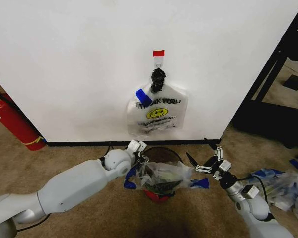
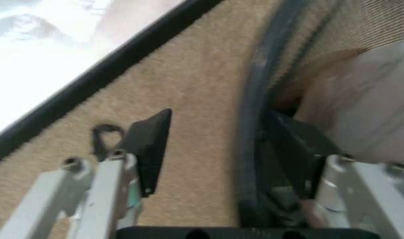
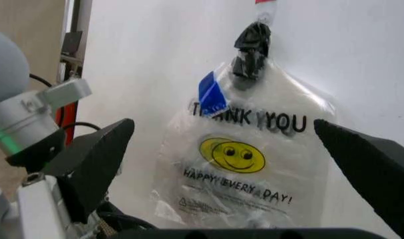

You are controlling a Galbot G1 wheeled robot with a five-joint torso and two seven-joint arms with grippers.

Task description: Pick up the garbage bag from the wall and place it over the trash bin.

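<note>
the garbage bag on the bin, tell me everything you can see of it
The garbage bag is thin, crinkly clear plastic with bright blue tape patches at its left and right edges. It lies draped over the mouth of the black mesh trash bin, whose red base shows beneath. The left tool is at its left edge, fingers apart, one either side of the bin's rim; the open right tool sits near its right patch.
</note>
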